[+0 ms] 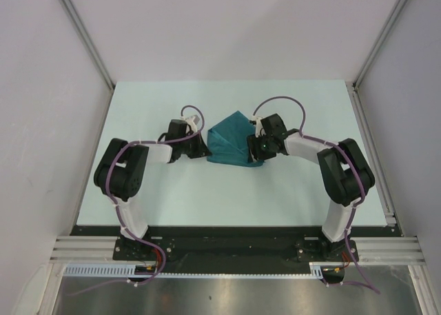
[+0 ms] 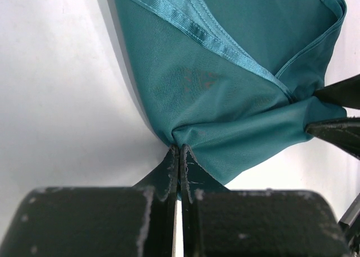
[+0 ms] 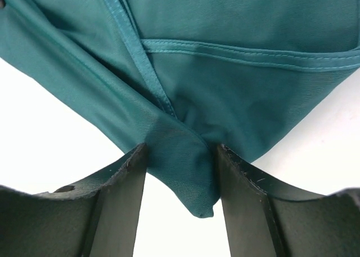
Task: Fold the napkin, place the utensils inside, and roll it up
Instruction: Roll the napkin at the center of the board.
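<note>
The dark teal napkin (image 1: 233, 141) lies bunched and partly folded in the middle of the white table, between my two grippers. On its left side, my left gripper (image 1: 204, 150) is shut on a pinched corner of the napkin (image 2: 225, 71); the left wrist view has the left gripper (image 2: 180, 150) with its jaws pressed together on the cloth. On the napkin's right side, my right gripper (image 1: 256, 154) stands open. A loose corner of the napkin (image 3: 236, 54) hangs between the spread fingers of the right gripper (image 3: 181, 153). The utensils are out of view.
The white table (image 1: 172, 191) is walled in by pale panels at the back and on both sides. Aluminium posts (image 1: 83, 32) run along the corners, and a rail (image 1: 375, 156) lines the right edge. Both arm bases sit at the near edge.
</note>
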